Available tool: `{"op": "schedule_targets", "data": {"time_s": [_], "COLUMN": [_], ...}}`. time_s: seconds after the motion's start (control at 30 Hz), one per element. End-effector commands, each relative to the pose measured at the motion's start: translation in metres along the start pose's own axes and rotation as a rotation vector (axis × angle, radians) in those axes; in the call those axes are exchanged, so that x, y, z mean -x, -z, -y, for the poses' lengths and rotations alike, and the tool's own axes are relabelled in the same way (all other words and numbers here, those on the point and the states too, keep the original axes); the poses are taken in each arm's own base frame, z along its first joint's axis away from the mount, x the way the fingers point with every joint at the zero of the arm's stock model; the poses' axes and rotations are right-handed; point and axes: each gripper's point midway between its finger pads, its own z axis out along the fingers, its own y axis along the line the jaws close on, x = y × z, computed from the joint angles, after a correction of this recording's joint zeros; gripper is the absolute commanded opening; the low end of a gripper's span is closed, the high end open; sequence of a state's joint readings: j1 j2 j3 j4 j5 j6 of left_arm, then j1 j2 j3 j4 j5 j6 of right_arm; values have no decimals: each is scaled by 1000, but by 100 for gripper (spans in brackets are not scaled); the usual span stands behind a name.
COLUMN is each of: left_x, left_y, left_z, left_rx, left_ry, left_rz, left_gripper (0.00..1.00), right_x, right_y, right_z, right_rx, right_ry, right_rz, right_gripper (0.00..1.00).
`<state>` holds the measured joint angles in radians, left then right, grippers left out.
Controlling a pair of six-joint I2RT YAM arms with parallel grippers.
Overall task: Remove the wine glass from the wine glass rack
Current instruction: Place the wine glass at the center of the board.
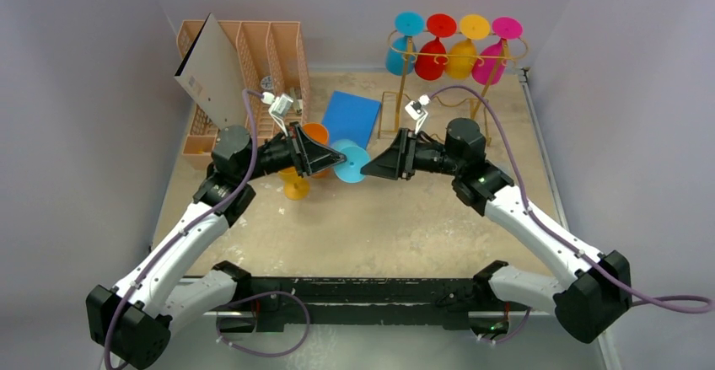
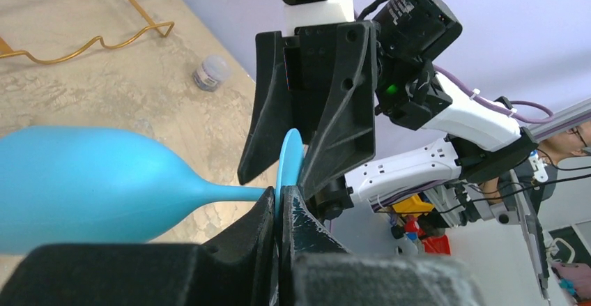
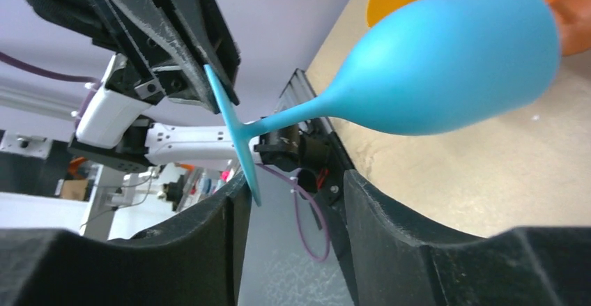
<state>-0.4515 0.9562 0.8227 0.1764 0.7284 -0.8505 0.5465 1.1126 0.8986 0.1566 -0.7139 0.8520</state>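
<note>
A blue wine glass hangs upside down over the table middle, away from the wine glass rack, whose gold wire frame stands at the back right with blue, red and yellow glasses and a pink one hanging upside down. My left gripper is shut on the thin foot disc of the blue wine glass. My right gripper faces it and is open. The rim of the blue wine glass's foot sits between its jaws, close to the left finger, with a wide gap to the right one.
A peach slotted organizer with a leaning cardboard sheet stands back left. A blue pad lies mid-back. An orange glass and a yellow one lie beneath my left gripper. A small jar sits near the rack's wavy bar.
</note>
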Motion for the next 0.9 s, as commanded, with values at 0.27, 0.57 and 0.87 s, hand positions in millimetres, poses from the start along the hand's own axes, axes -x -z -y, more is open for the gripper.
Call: {"op": "schedule_targets", "data": {"time_s": [0.27, 0.57, 0.87], "left_x": [11, 9, 3], "left_y": [-1, 0, 0], "left_z": [11, 8, 17], "left_rx": [-58, -43, -45], "left_ry": [-130, -113, -132], "left_rz": [50, 52, -80], "left_gripper": [0, 0, 48], "right_x": [-3, -4, -12], "right_y": [-23, -25, -23], "right_z": [-32, -28, -28], "right_rx": [168, 160, 197], "right_ry": [54, 65, 126], "right_rz": [24, 20, -3], "right_gripper": [25, 0, 0]}}
